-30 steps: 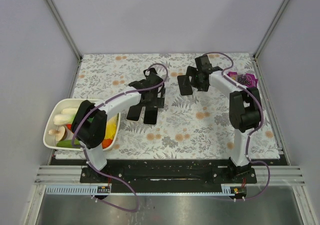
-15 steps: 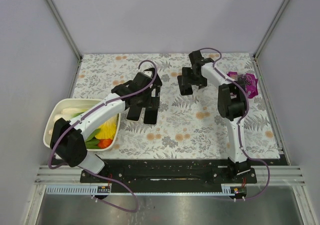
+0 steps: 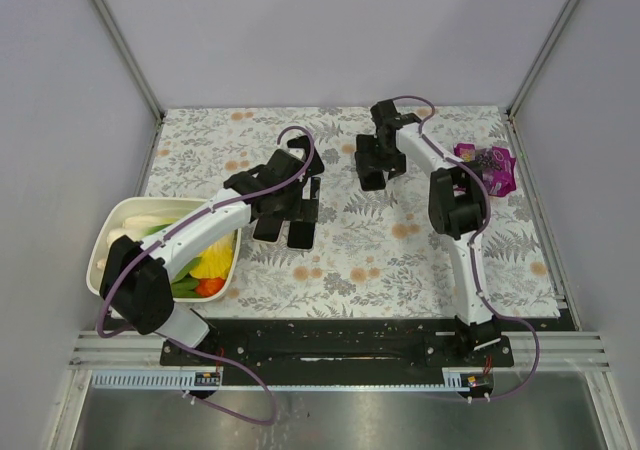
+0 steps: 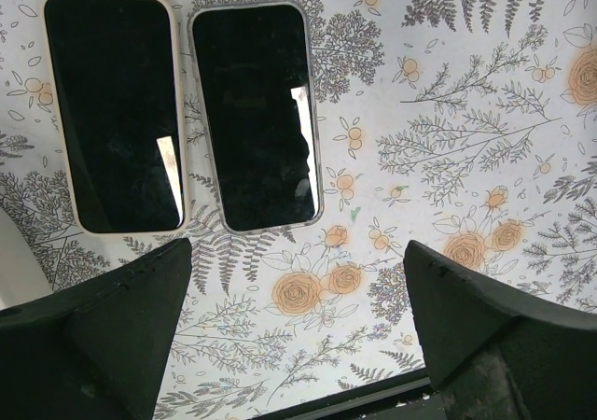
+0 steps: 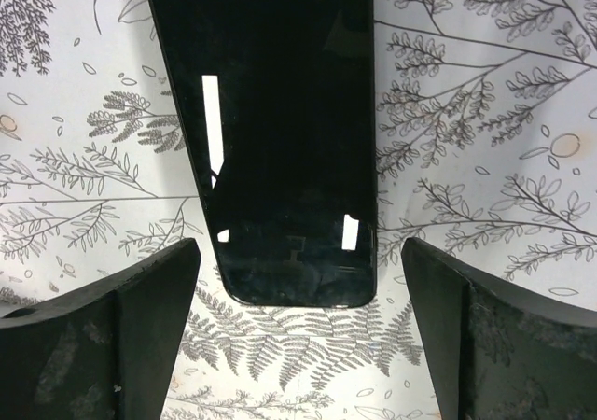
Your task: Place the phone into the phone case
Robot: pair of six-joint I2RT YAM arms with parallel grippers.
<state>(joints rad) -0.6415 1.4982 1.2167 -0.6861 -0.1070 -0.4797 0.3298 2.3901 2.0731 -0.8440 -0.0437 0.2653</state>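
R fingers (image 5: 93,345) are creeping toward 10 o'clock vs 1s ago, hanging open astride phone (image 5: 280,131), L fingers (image 4: 93,327) open too; phone's looking stiff, slick, prob needing long-edge pinch.

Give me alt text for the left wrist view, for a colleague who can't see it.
A pale-rimmed slab and a silver-rimmed slab, both black and phone-shaped, lie side by side on a floral tablecloth; which is phone or case is unclear. The left end effector is open and empty.
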